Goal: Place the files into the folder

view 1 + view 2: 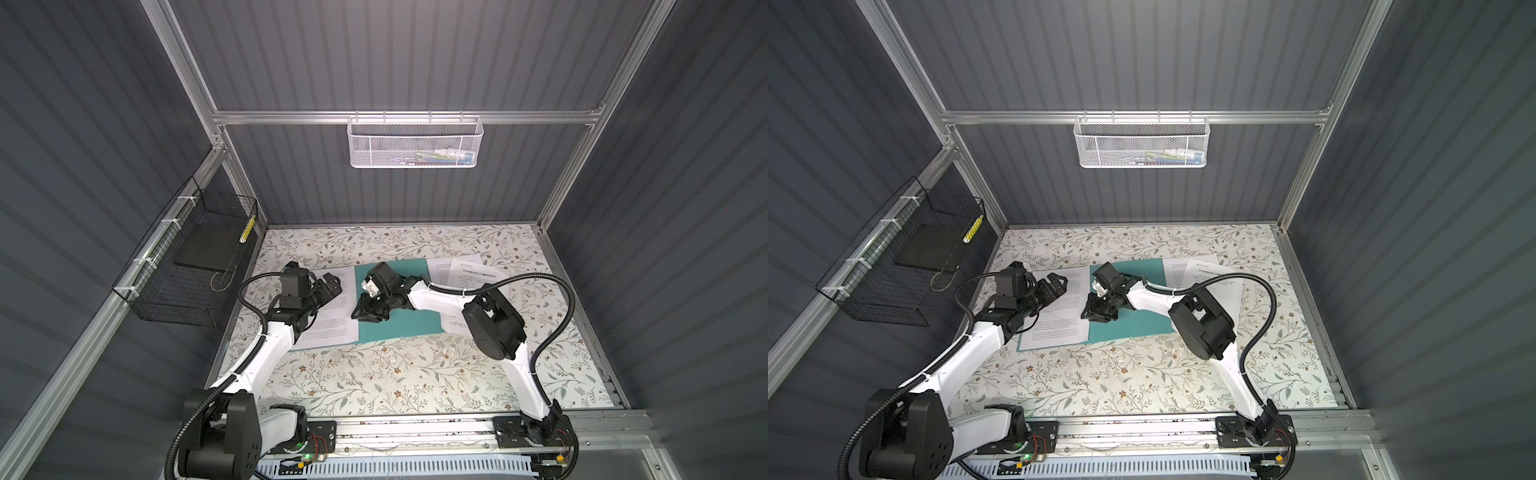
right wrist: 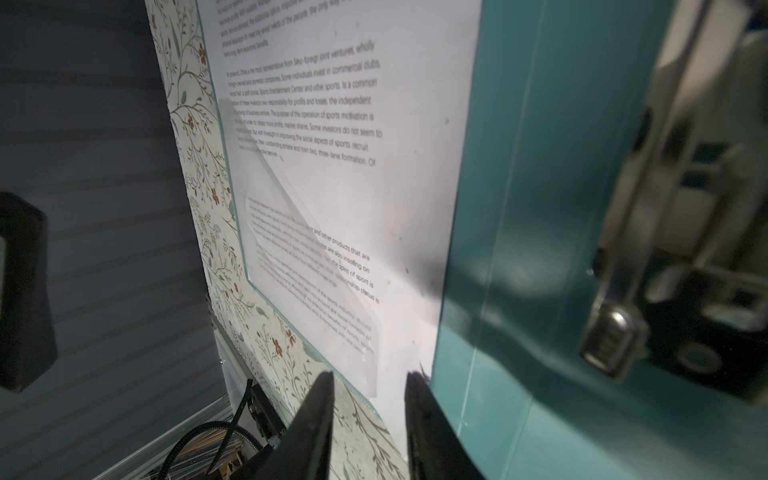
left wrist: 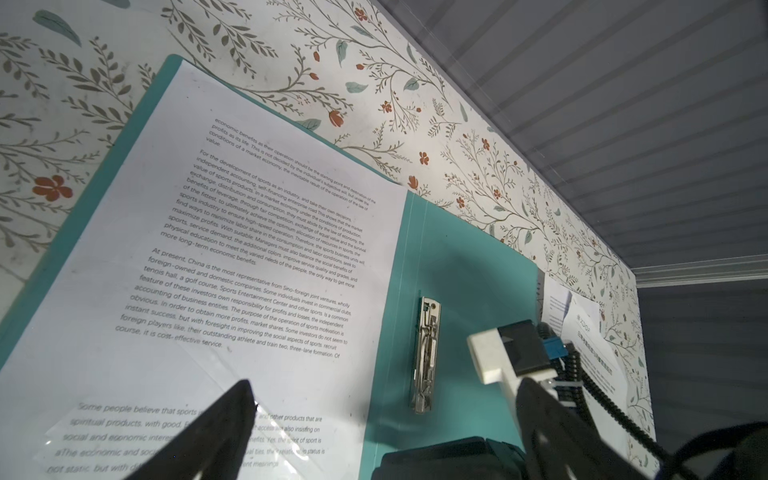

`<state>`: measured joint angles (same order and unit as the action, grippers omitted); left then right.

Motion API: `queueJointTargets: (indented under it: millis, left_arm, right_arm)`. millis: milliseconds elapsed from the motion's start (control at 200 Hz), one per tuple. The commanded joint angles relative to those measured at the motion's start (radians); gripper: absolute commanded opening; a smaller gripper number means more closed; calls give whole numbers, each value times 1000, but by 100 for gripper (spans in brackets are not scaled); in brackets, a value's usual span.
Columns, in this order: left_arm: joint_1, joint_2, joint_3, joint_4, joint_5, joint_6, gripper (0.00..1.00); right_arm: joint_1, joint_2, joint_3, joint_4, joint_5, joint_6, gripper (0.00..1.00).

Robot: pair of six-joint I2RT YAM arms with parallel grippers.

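Observation:
The teal folder point(image 1: 415, 322) point(image 1: 1142, 322) lies open and flat on the table in both top views. One of the files, a white printed sheet point(image 1: 332, 328) point(image 3: 270, 249) point(image 2: 332, 166), covers its left half. A silver clip point(image 3: 426, 353) sits beside the spine on the bare right half. More files point(image 1: 465, 270) point(image 1: 1200, 270) lie right of the folder, partly under the right arm. My left gripper point(image 1: 334, 284) point(image 3: 386, 386) hovers wide open over the sheet. My right gripper point(image 1: 368, 311) point(image 2: 370, 378) sits low at the spine by the sheet's edge, its fingers apart with nothing between them.
A black wire basket point(image 1: 183, 266) holding a dark grey slab hangs on the left wall. A white mesh basket point(image 1: 415, 141) hangs on the rear wall. The floral table cover point(image 1: 395, 382) stretches in front of the folder. Both grippers are close together over the folder.

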<state>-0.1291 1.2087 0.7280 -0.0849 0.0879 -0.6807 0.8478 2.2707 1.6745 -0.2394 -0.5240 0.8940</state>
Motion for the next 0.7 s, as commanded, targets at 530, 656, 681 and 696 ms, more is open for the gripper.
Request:
queueJointTargets:
  millis: [530, 656, 681, 696]
  left_arm:
    - [9, -11, -60, -1, -11, 18, 98]
    - [10, -3, -73, 13, -7, 12, 98]
    - [10, -3, -75, 13, -8, 12, 98]
    - [9, -3, -76, 13, -8, 12, 98]
  right_arm:
    - [-18, 78, -33, 76, -98, 106, 34]
    - [-11, 110, 1, 77, -126, 112, 34]
    - [-9, 115, 8, 76, -131, 115, 34]
    - [-9, 116, 9, 77, -134, 115, 34]
